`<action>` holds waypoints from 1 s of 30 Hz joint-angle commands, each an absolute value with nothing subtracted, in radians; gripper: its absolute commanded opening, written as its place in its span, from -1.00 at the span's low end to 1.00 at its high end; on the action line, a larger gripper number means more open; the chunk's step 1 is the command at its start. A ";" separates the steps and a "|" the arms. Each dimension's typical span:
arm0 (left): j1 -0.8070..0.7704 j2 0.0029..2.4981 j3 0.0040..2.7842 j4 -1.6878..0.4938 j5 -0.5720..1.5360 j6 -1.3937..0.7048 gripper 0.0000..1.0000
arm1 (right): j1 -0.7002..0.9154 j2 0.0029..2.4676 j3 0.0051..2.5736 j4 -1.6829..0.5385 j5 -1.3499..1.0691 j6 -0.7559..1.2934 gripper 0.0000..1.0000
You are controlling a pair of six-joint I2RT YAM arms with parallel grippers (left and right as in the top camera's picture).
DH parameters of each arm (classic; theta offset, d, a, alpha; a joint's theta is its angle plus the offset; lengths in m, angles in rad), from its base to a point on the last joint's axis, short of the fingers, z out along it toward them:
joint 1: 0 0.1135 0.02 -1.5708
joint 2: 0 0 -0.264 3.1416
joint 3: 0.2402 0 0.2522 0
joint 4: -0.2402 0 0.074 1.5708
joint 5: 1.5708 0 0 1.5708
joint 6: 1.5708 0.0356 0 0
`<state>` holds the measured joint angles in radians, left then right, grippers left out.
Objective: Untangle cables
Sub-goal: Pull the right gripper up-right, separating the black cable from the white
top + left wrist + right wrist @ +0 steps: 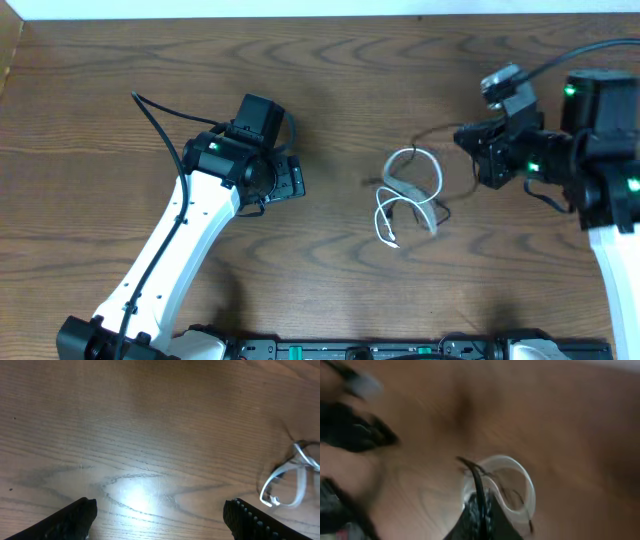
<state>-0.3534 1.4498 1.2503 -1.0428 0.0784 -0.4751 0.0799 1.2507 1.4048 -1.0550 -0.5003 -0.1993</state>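
A white cable (410,190) lies coiled in loops on the wooden table, right of centre. A thin black cable (432,131) runs from it toward my right gripper (468,140). In the blurred right wrist view my right gripper (480,512) is shut on the black cable (476,480), with the white cable loop (522,485) just beyond the fingers. My left gripper (298,182) is left of the cables, apart from them. In the left wrist view it (160,512) is open and empty over bare wood, and the white cable (292,480) lies at the right edge.
The wooden table (330,90) stretches to a pale wall edge at the back. The left arm's white link (180,260) crosses the front left. The right arm's body (600,150) stands at the right edge.
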 commanded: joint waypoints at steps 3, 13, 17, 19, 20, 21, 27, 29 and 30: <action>-0.347 1.453 1.246 -1.046 0.065 -0.480 0.71 | 0.079 1.311 1.411 -1.080 0.073 -0.136 -0.98; -0.347 1.453 1.246 -1.046 0.066 -0.481 0.71 | 0.080 1.195 1.411 -0.677 0.124 -0.101 -0.98; -0.347 1.453 1.246 -1.046 0.066 -0.480 0.71 | 0.080 1.098 1.411 -0.449 0.000 -0.044 -0.98; -0.347 1.453 1.246 -1.046 0.066 -0.480 0.71 | 0.080 1.061 1.411 -0.363 -0.047 -0.037 -0.98; -0.347 1.453 1.246 -1.046 0.066 -0.480 0.71 | 0.080 1.041 1.411 -0.311 -0.080 -0.038 -0.98; -0.347 1.453 1.246 -1.046 0.066 -0.480 0.71 | 0.080 1.026 1.411 -0.270 -0.111 -0.038 -0.98; -0.347 1.453 1.246 -1.045 0.066 -0.480 0.72 | 0.080 0.968 1.411 -0.131 -0.268 -0.038 -0.98; -0.347 1.453 1.246 -1.045 0.066 -0.480 0.72 | 0.079 0.967 1.411 -0.141 -0.257 -0.039 -0.98; -0.347 1.453 1.246 -1.045 0.066 -0.480 0.72 | 0.079 0.968 1.411 -0.149 -0.246 -0.039 -0.98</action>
